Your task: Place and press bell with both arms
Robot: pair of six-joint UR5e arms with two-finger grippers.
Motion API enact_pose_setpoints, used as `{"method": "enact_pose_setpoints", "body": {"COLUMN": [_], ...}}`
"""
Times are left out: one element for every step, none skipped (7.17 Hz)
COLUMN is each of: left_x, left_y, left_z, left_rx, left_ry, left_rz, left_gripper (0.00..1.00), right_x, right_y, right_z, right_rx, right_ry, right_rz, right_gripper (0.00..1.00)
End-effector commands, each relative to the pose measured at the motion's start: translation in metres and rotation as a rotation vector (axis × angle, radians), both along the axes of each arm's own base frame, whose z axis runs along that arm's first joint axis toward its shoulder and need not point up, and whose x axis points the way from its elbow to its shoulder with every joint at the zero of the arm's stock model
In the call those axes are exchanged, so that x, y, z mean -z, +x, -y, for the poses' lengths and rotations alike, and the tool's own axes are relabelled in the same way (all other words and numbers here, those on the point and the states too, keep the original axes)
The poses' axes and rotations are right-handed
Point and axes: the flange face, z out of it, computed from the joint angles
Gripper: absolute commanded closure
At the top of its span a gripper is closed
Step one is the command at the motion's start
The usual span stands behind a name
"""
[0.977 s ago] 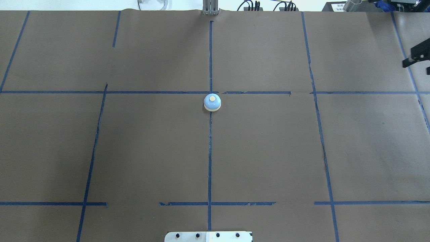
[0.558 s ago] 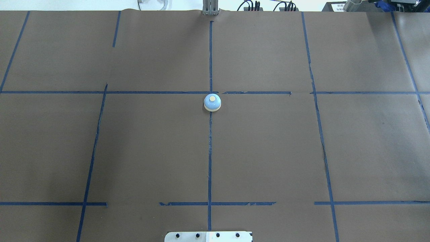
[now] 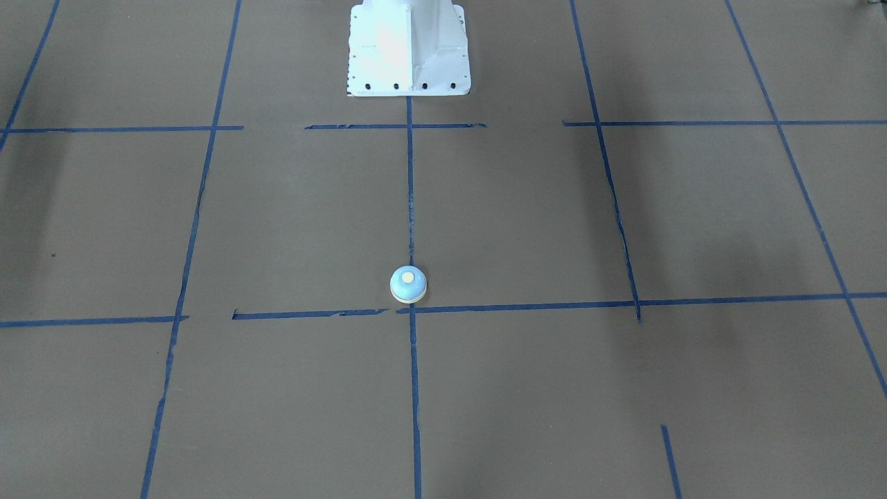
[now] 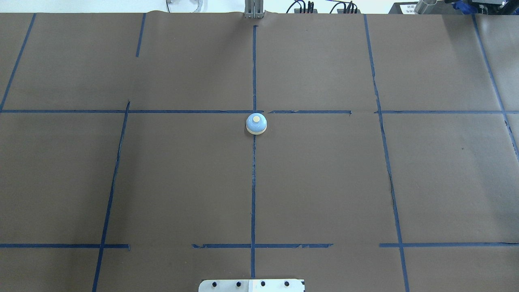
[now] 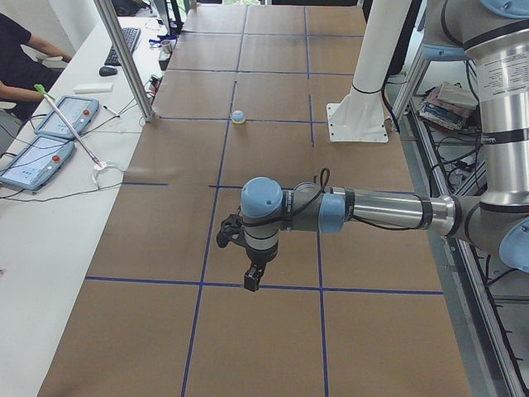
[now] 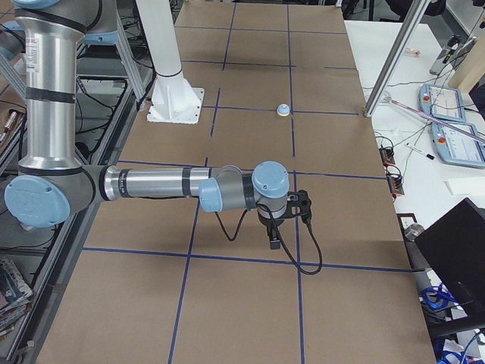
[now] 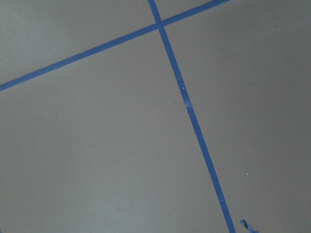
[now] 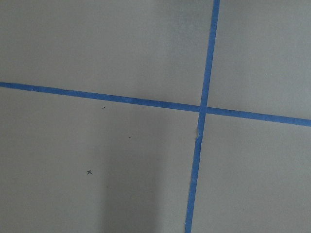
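Observation:
The bell (image 4: 256, 123), with a light blue dome and a cream button and rim, stands upright at the table's middle tape crossing. It also shows in the front view (image 3: 408, 284) and small in both side views (image 5: 238, 117) (image 6: 283, 110). No gripper is near it. My left gripper (image 5: 252, 277) hangs over the table far toward my left end. My right gripper (image 6: 274, 239) hangs far toward my right end. Both show only in side views, so I cannot tell whether they are open or shut. The wrist views show only brown paper and blue tape.
The white pedestal (image 3: 409, 48) stands at the robot's side of the table. A white side table with tablets (image 5: 50, 132) and a metal post (image 5: 124, 58) lies beyond the far edge. Blue tape lines (image 4: 254, 182) grid the brown paper.
One second ago a black gripper showed at the right edge of the overhead view. It has moved out of that view. The bell has not moved.

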Motion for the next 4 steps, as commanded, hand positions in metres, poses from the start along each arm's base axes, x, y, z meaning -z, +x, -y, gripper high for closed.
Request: {"method": "enact_pose_setpoints", "body": {"left_x": [-0.002, 0.000, 0.004, 0.001], "left_y": [0.005, 0.005, 0.005, 0.006], "left_z": [-0.004, -0.004, -0.004, -0.004], "left_rx": [0.128, 0.128, 0.127, 0.126], "left_ry": [-0.120, -0.116, -0.110, -0.115], "left_rz": [-0.061, -0.065, -0.068, -0.058], "left_gripper": [0.00, 0.00, 0.00, 0.00], "right_x": [-0.016, -0.025, -0.027, -0.031], "right_y": [-0.010, -0.025, -0.033, -0.030], "right_z": [-0.010, -0.009, -0.010, -0.011], "right_rx": [0.039, 0.074, 0.095, 0.124], "right_ry": [-0.016, -0.034, -0.041, -0.044], "right_rz": [-0.005, 0.000, 0.002, -0.005], "right_gripper": [0.00, 0.00, 0.00, 0.00]}}
